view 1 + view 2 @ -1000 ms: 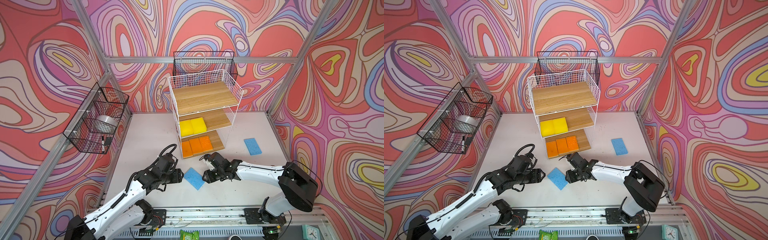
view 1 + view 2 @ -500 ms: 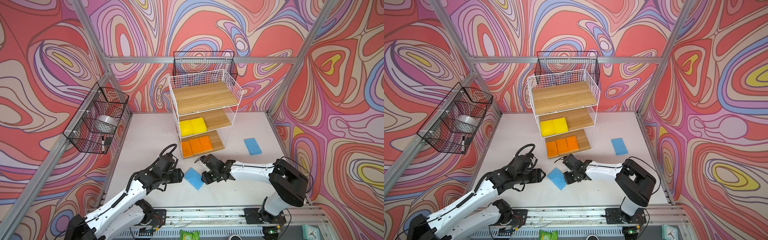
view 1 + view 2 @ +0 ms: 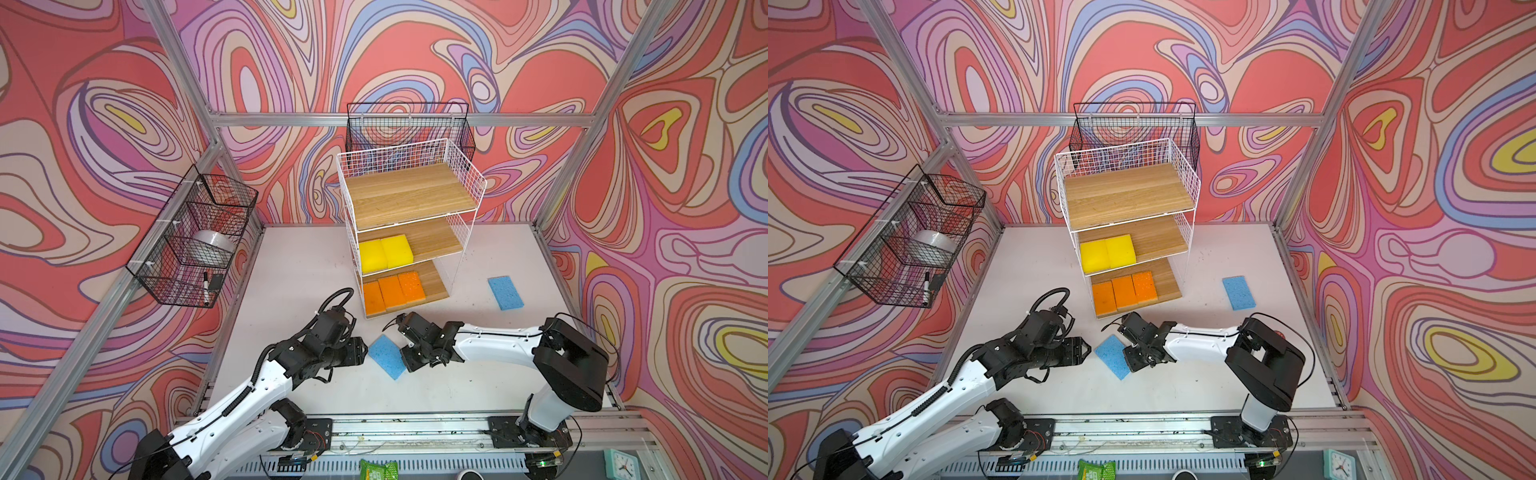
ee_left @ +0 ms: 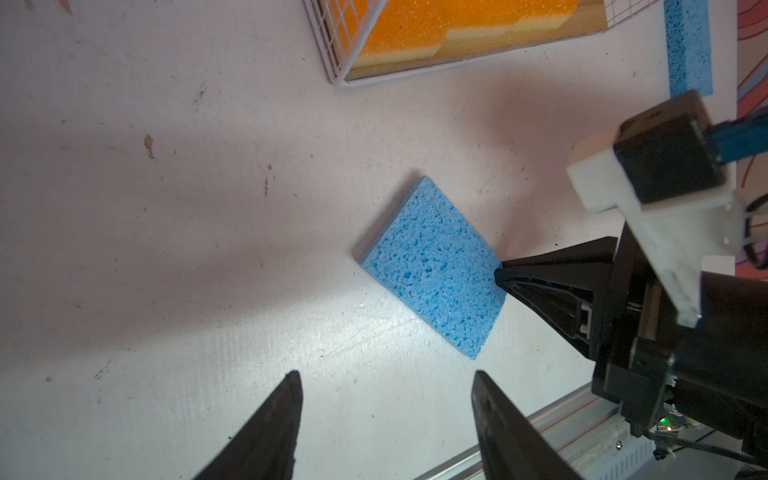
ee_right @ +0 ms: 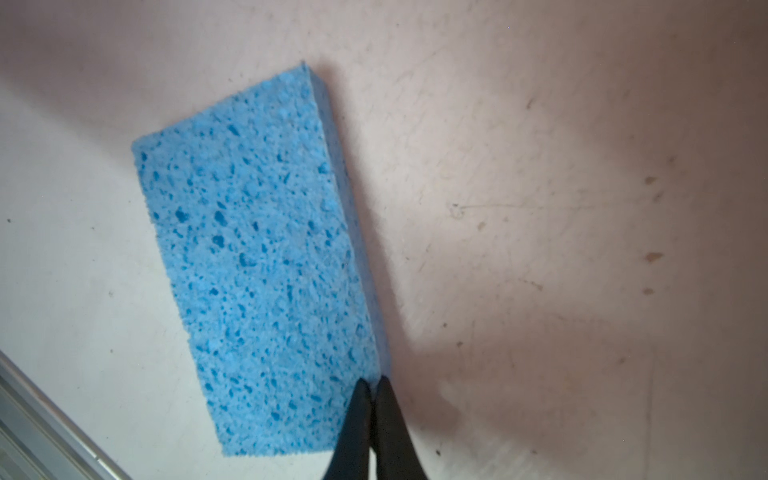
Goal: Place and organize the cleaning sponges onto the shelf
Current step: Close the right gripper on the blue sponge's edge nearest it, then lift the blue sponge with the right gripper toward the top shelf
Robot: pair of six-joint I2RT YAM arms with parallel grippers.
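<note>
A thin blue sponge [image 3: 386, 351] [image 3: 1113, 356] [image 4: 436, 266] [image 5: 257, 266] lies flat on the white table between both grippers. My right gripper [image 3: 405, 345] [image 3: 1126, 352] [image 5: 372, 380] is shut, its tips touching the sponge's long edge, nothing between them. My left gripper [image 3: 365, 351] [image 3: 1086, 351] [image 4: 384, 374] stands open just short of the opposite side. A second blue sponge [image 3: 505, 293] [image 3: 1238, 293] lies right of the shelf [image 3: 407, 195] [image 3: 1125, 195]. Two yellow sponges [image 3: 385, 253] [image 3: 1108, 252] sit on its middle board, three orange sponges [image 3: 392, 291] [image 3: 1124, 291] on the lowest.
A black wire basket [image 3: 195, 241] with a tape roll and a marker hangs on the left wall. Another black basket [image 3: 409, 124] hangs behind the shelf. The aluminium rail [image 3: 415, 428] runs along the table's front edge.
My right gripper has closed and slid left until its tips meet the blue sponge's edge. The left arm and the sponge have stayed where they were.
</note>
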